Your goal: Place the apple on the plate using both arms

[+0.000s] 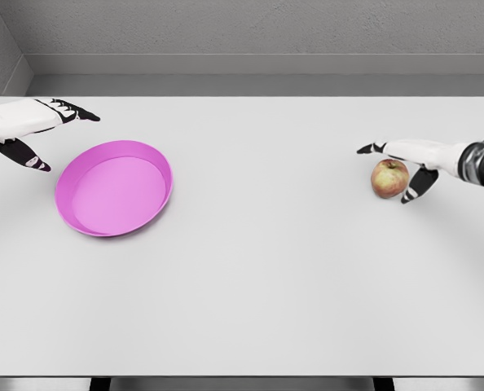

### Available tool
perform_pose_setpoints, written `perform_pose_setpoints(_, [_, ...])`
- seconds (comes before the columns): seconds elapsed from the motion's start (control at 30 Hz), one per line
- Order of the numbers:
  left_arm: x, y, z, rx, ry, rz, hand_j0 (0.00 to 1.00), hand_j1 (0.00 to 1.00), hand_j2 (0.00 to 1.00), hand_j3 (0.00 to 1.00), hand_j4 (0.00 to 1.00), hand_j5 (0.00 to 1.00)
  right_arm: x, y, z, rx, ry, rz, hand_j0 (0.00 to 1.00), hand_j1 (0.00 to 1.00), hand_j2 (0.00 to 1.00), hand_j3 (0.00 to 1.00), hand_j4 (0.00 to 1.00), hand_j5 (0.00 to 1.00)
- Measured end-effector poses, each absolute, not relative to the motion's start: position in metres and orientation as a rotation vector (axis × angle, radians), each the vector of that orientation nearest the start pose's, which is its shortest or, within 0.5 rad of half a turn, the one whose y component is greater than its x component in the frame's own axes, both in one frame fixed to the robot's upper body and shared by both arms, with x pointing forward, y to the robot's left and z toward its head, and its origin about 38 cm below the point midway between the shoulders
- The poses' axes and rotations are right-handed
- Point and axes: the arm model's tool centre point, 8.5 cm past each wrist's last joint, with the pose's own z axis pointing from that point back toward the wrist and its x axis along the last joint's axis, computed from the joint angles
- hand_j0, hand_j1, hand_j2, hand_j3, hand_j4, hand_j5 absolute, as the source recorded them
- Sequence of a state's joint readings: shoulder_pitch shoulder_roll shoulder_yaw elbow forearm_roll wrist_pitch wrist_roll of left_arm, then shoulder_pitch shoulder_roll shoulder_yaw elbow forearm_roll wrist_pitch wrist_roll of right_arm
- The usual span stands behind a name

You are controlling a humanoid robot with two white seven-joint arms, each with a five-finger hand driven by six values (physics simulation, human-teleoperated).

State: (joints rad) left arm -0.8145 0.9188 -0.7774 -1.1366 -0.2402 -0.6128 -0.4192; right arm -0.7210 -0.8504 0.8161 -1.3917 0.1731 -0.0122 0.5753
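Note:
A red-green apple (389,178) sits on the white table at the right. My right hand (393,169) reaches in from the right edge with fingers spread around the apple, the thumb (417,187) beside its near right side and a fingertip past its top; the fingers are not closed on it. A pink plate (69,189) lies on the left part of the table, with nothing in it. My left hand (59,134) hovers just left of and behind the plate, fingers extended and apart, holding nothing.
The white table (258,277) spans the whole view, its front edge near the bottom. A grey wall runs along the back.

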Motion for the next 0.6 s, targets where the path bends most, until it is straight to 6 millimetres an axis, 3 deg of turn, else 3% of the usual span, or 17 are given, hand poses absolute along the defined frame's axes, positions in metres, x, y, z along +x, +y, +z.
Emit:
perform_pose_setpoints(0.13, [0.4683, 0.3971, 0.2309, 0.493, -1.318, -1.846, 1.00, 1.00, 1.00, 1.00, 1.00, 1.00, 0.4597, -0.3368, 0.1735, -0.369, -0.991, 1.625, 1.00, 1.00, 1.00, 1.00, 1.00, 1.00])
perform_pose_setpoints(0.2, [0.4683, 0.3971, 0.2309, 0.493, -1.318, -1.846, 1.00, 1.00, 1.00, 1.00, 1.00, 1.00, 0.4597, -0.3375, 0.1731, -0.369, -0.989, 1.624, 0.79, 0.79, 0.79, 0.79, 0.79, 0.79])
perform_pose_setpoints(0.3, [0.4683, 0.3972, 0.2308, 0.494, -1.317, -1.847, 1.00, 1.00, 1.00, 1.00, 1.00, 1.00, 0.4591, -0.3379, 0.1726, -0.368, -0.988, 1.626, 0.62, 0.62, 0.62, 0.62, 0.62, 0.62])
perform_pose_setpoints(0.6, [0.4683, 0.3972, 0.2308, 0.494, -1.316, -1.848, 1.00, 1.00, 1.00, 1.00, 1.00, 1.00, 0.4583, -0.3385, 0.1724, -0.366, -0.990, 1.625, 0.57, 0.57, 0.57, 0.57, 0.57, 0.57])
